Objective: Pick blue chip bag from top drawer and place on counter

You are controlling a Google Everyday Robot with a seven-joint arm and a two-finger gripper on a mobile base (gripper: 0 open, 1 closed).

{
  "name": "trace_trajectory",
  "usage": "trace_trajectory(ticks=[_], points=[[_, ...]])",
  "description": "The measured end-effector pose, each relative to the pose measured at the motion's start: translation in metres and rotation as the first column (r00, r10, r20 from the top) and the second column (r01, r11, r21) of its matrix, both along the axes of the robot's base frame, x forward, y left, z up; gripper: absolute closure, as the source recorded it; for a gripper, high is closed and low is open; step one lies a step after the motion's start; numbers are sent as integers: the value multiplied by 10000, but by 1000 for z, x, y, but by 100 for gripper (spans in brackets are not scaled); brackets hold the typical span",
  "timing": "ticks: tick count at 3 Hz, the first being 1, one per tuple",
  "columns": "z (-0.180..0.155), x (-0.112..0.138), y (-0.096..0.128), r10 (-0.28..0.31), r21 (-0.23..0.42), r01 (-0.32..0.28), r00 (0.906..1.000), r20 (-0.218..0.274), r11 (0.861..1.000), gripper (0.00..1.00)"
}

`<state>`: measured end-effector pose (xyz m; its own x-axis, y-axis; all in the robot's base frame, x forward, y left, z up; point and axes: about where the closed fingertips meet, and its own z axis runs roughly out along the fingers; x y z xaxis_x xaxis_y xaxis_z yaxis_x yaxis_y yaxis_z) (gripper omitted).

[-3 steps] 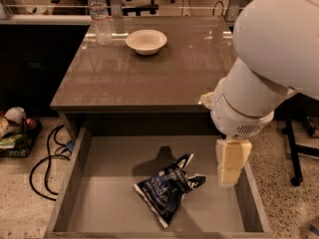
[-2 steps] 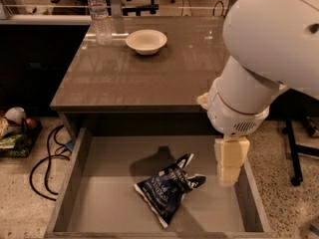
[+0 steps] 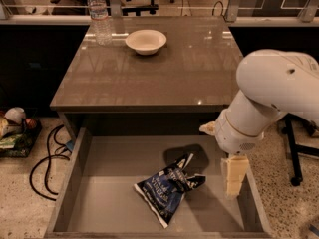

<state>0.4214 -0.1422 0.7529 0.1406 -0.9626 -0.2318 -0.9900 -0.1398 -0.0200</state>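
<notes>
Found the gripper (image 3: 233, 192) low at the right wall of the top drawer (image 3: 107, 195), pointing down; it was spread fully open. Saw the blue chip bag (image 3: 167, 190) crumpled on the drawer's floor, mid-drawer. Noted the counter (image 3: 149, 78) beyond the drawer's back, bearing a bowl (image 3: 145, 41) and a water bottle (image 3: 99, 14).

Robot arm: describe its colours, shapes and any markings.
The arm is a smooth, glossy white shell of bulbous rounded segments, with a small dark dot on the upper one and a thin dark seam around the wrist. No cables show. The pincer, blocky and pale cream, hangs over the right side of the top drawer.
</notes>
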Motion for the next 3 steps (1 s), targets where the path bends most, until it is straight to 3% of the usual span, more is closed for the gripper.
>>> trace_trajectory(ticks=[1,3], points=[[-41,0,-4,80,957,-101,9997,226,9954,0],[-91,27,23,53,2767,-564,9833,1819,9593,0]])
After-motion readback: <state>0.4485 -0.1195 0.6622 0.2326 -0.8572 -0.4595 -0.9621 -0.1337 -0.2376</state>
